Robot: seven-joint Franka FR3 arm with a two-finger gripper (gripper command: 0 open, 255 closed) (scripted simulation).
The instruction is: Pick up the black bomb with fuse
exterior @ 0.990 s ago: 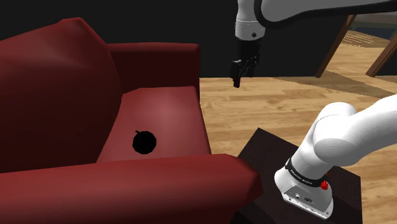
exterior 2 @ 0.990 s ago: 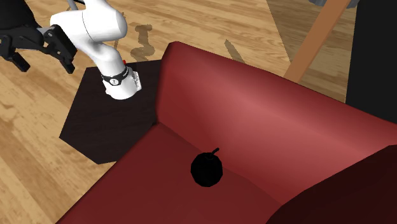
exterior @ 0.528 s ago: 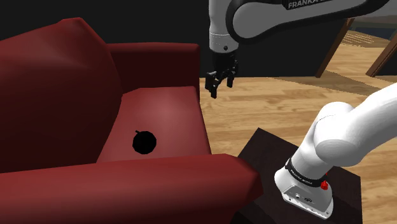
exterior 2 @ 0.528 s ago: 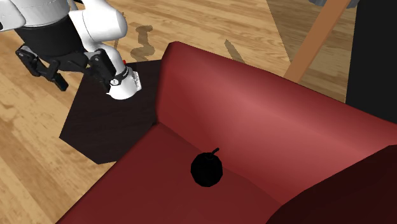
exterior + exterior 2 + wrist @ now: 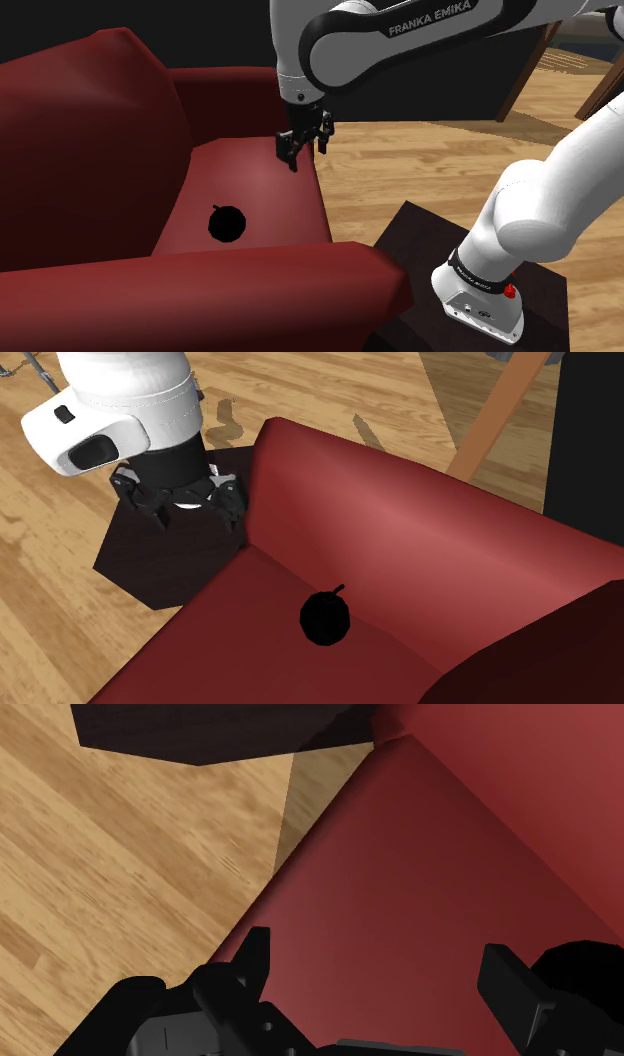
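Note:
The black round bomb (image 5: pixel 227 223) with a short fuse lies on the red armchair's seat (image 5: pixel 255 175), near the front armrest. In the second exterior view the bomb (image 5: pixel 326 617) rests near where the seat meets the armrest. My gripper (image 5: pixel 305 152) hangs open over the seat's outer edge, up and to the shoulder view's right of the bomb, with nothing between its fingers. The second exterior view has the gripper (image 5: pixel 196 517) above the seat's end by the dark stand. In the wrist view the gripper (image 5: pixel 380 974) looks down on the seat, and the bomb (image 5: pixel 590 966) peeks from behind one finger.
The armchair has a tall backrest (image 5: pixel 80 130) and a thick armrest (image 5: pixel 250 285) in front of the bomb. A dark stand (image 5: pixel 410 240) holds the arm's base on a wooden floor (image 5: pixel 430 160). Wooden legs (image 5: pixel 530 70) slant at the shoulder view's upper right.
The gripper has swung toward the shoulder view's left and come lower, from above the wooden floor to over the seat's edge. The bomb has not moved.

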